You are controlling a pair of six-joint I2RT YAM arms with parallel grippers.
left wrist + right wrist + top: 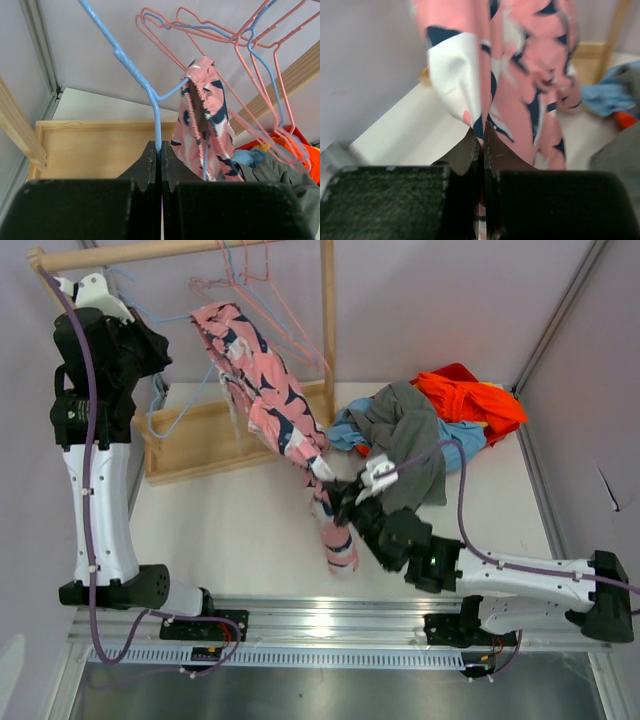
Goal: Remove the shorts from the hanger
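Observation:
The shorts (262, 390) are pink with navy and white shapes. Their waistband hangs on a blue wire hanger (145, 85), and the cloth stretches down and to the right across the table. My left gripper (160, 150) is shut on the blue hanger's wire, up near the wooden rail at the left (110, 335). My right gripper (483, 136) is shut on the lower part of the shorts (520, 75), in the middle of the table (345, 502). The shorts also show in the left wrist view (205, 125).
Several empty pink and blue wire hangers (250, 285) hang on the wooden rail (150, 252). The rack's wooden base (200, 445) lies at the back left and its post (327, 310) stands upright. A pile of grey, blue and orange clothes (440, 415) lies at the back right.

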